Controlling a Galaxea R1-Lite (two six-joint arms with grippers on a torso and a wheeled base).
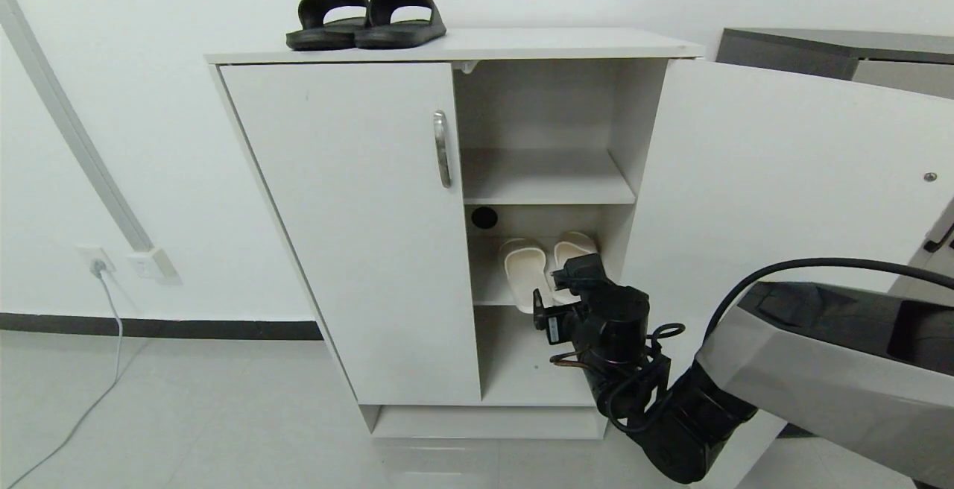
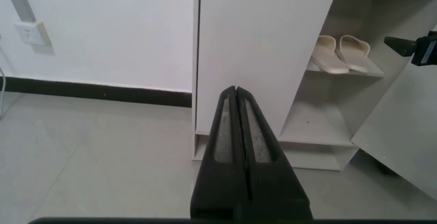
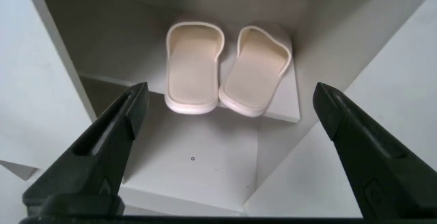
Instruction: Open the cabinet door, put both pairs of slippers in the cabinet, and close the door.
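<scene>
A white cabinet [image 1: 455,44] stands against the wall with its left door [image 1: 343,228] shut and its right door [image 1: 775,176] swung wide open. The black slippers [image 1: 365,18] lie on the cabinet top. On the middle shelf inside sit the cream slippers [image 1: 548,265] [image 3: 225,67] [image 2: 341,52], side by side. My right gripper [image 1: 559,284] [image 3: 231,94] is open just in front of that shelf, nothing between its fingers. My left gripper [image 2: 236,94] is shut and empty, low and away from the cabinet, facing its closed door.
The top shelf [image 1: 548,180] and bottom compartment [image 1: 522,370] hold nothing. A metal handle [image 1: 442,150] is on the left door. A wall socket [image 1: 95,258] with a cable sits at the left; a grey unit [image 1: 835,53] stands behind the open door. Open tiled floor [image 1: 186,414] lies left.
</scene>
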